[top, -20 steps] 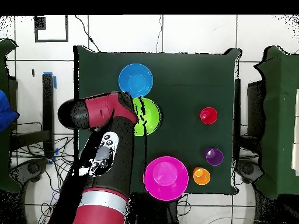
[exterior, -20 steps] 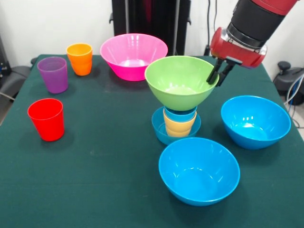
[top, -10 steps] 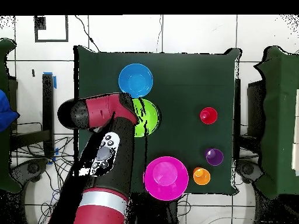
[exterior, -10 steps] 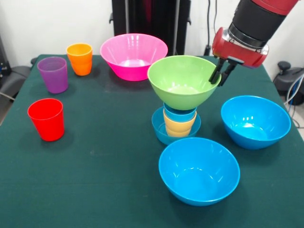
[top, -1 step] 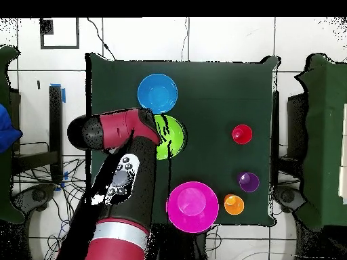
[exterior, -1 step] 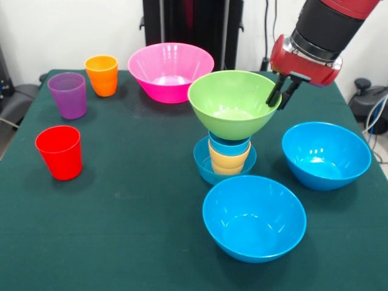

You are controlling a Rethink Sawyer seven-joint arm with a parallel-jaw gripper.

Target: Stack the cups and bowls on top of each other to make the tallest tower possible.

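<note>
The tower stands mid-table: a small blue bowl [exterior, -1 step: 205,167] at the base, a yellow-orange cup [exterior, -1 step: 229,160] in it, a light blue cup [exterior, -1 step: 230,145] above that, and the green bowl [exterior, -1 step: 231,102] [top, -1 step: 172,135] on top. My gripper [exterior, -1 step: 279,96] is at the green bowl's right rim, its two dark fingers on either side of the rim and shut on it. Loose on the cloth are the red cup [exterior, -1 step: 59,151], purple cup [exterior, -1 step: 68,94], orange cup [exterior, -1 step: 102,74], pink bowl [exterior, -1 step: 170,70] and two large blue bowls [exterior, -1 step: 254,217] [exterior, -1 step: 326,154].
In the overhead view my red arm [top, -1 step: 122,176] covers the table's left side and hides one blue bowl. That view also shows a blue bowl [top, -1 step: 157,93], pink bowl [top, -1 step: 192,206], red cup [top, -1 step: 242,134], purple cup [top, -1 step: 248,181] and orange cup [top, -1 step: 234,204].
Over the last second the gripper and the green bowl shifted slightly right together. Nothing else moved.
</note>
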